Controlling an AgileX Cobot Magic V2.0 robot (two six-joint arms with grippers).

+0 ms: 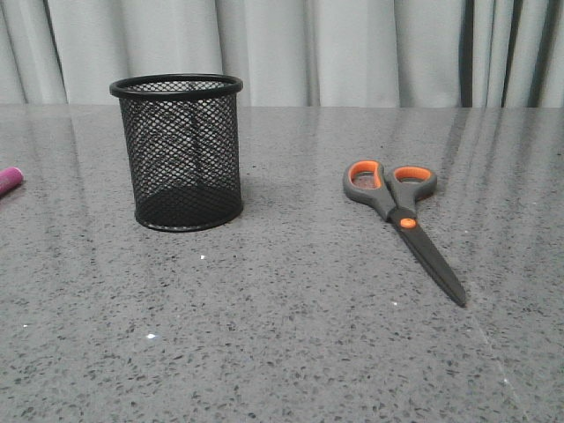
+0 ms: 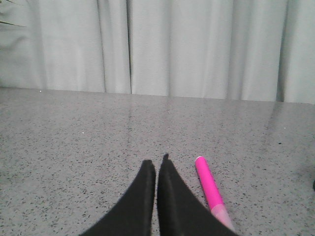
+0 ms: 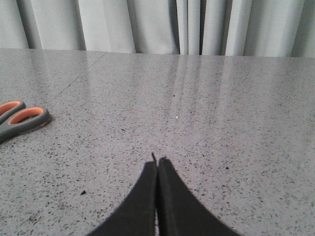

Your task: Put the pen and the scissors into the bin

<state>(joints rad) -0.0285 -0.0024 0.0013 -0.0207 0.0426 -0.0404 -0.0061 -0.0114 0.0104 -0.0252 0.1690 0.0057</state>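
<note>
The table (image 1: 291, 352) is wide and grey, and the bin (image 1: 181, 152) stands upright on it, empty. Right of the bin, well apart, the scissors (image 1: 401, 220) lie flat, blades closed. Far left of the bin lies the pen (image 2: 210, 189). Risks: low, flat items could skid under a pinch (slick stone, I'd guess), or a long blade could tip the bin. Left gripper (image 2: 156, 164) sits pinched together beside the pen, holding nothing; right gripper (image 3: 157, 161) likewise closed, empty.

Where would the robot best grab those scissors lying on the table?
Probably from above, across the narrow neck near the orange pivot of the scissors. They lie flat and closed, so the slim neck fits between the fingers better than the wide loops.
</note>
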